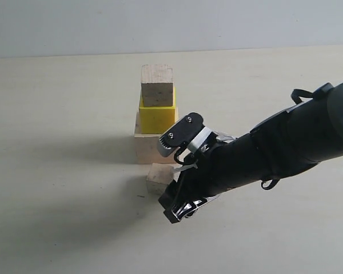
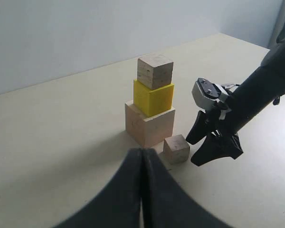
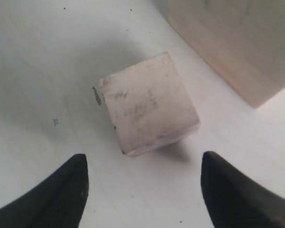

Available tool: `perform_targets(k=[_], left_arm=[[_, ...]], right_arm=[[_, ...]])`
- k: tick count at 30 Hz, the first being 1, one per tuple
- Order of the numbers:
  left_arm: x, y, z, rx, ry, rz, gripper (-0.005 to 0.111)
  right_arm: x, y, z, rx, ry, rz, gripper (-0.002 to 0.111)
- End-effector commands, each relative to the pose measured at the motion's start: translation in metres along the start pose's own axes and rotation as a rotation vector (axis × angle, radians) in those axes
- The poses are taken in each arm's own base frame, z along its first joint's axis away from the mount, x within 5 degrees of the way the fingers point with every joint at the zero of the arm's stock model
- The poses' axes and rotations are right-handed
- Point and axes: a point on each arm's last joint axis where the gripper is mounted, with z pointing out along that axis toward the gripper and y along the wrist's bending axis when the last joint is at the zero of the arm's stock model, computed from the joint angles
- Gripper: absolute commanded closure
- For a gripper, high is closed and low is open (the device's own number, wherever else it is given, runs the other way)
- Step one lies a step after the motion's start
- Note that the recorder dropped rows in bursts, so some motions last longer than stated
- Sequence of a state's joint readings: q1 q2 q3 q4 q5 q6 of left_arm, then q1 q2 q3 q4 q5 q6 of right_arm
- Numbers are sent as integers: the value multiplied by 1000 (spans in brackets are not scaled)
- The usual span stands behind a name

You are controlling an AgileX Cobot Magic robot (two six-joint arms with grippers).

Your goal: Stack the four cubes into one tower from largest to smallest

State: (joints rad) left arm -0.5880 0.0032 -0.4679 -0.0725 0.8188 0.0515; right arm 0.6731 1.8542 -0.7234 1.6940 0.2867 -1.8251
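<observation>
Exterior view: tower (image 1: 155, 117) three high on the table (image 1: 57, 171), with large cube (image 1: 147, 149) at the base, yellow cube (image 1: 156, 118) on it and small cube (image 1: 157, 85) on top. Last cube (image 1: 158, 177) lying loose on the table, just in front of the base. Right gripper (image 1: 170, 182) low beside it, spread wide and holding nothing.

Left wrist view: same stack, with the last cube (image 2: 175, 148) near the large cube (image 2: 149, 126) but apart from it. Right gripper (image 2: 191, 153) just beside the loose cube, not yet around it. Left gripper (image 2: 141, 159) well back, fingers pressed together with nothing between.

Right wrist view: last cube (image 3: 147, 111) ahead of the wide fingers (image 3: 61, 190), turned askew to their line; large cube (image 3: 237, 42) close beside.

Likely trouble: pinching on corners and twisting the cube out of the grip; nudging the base with the nearer finger in such a tight gap; toppling the narrow stack by setting the cube down off-centre.
</observation>
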Motion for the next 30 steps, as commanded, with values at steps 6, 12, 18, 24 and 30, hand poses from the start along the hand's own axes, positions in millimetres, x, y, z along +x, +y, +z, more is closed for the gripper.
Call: perform_targets(k=[6, 12, 18, 24, 30], left_arm=[[0, 0, 0, 10, -10, -4, 107], [0, 0, 0, 10, -10, -4, 107], [0, 0, 0, 10, -10, -4, 107], [0, 0, 0, 10, -10, -4, 107], [0, 0, 0, 10, -10, -4, 107]], right_arm=[[-2, 3, 1, -27, -7, -25, 43], [-4, 12, 0, -133, -37, -43, 44], [-4, 16, -1, -176, -36, -65, 45], [-1, 18, -1, -193, -10, -56, 45], [-1, 10, 0, -108, -1, -36, 45]])
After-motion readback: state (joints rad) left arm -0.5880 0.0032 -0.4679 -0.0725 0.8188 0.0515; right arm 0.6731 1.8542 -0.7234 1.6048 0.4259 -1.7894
